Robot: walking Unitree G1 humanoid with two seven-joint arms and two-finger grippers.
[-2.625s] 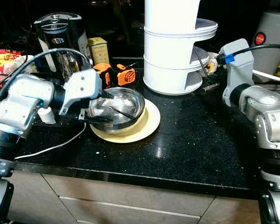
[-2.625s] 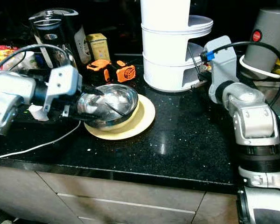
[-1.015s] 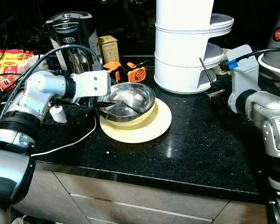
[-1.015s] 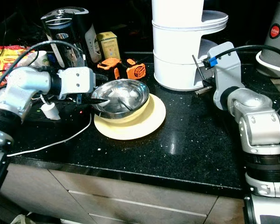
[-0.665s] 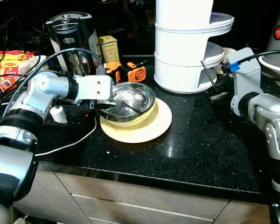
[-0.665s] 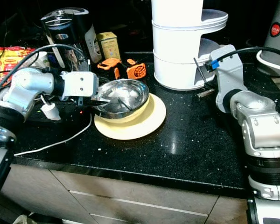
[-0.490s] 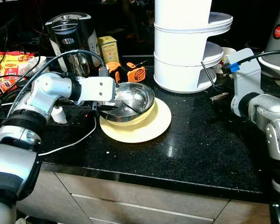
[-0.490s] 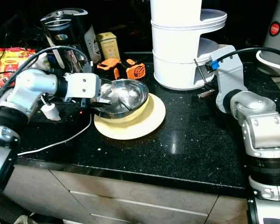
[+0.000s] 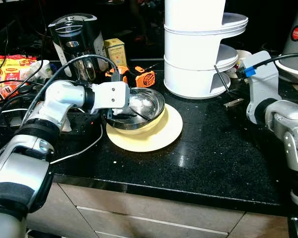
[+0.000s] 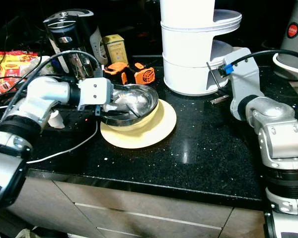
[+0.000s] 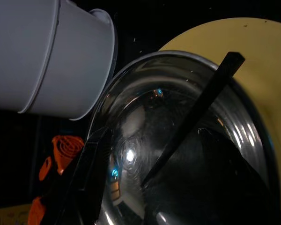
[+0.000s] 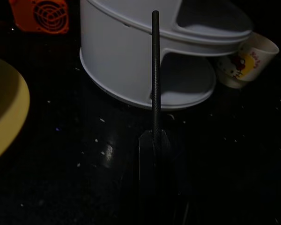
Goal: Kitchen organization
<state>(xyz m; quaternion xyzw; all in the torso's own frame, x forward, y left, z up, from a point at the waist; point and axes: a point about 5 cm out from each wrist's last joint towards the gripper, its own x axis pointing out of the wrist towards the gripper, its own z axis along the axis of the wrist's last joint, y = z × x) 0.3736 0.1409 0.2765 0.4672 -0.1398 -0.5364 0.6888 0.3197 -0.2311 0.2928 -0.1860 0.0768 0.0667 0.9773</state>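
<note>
One steel bowl (image 9: pixel 139 106) sits on one yellow plate (image 9: pixel 154 136) at counter centre, left gripper (image 9: pixel 129 115) straddling its 9 o'clock rim (one finger inside, one outside), right gripper (image 9: pixel 221 79) spread apart, unladen, by the white rack (image 9: pixel 198 54) at 2 o'clock.

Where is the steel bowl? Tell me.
The steel bowl sits on the yellow plate, left of the white rack, with the left claw at its rim.

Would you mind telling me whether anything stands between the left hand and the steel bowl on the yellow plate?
Nothing visible does. The left hand is already at the steel bowl, both fingers over the inside of it. The bowl sits on the yellow plate.
</note>
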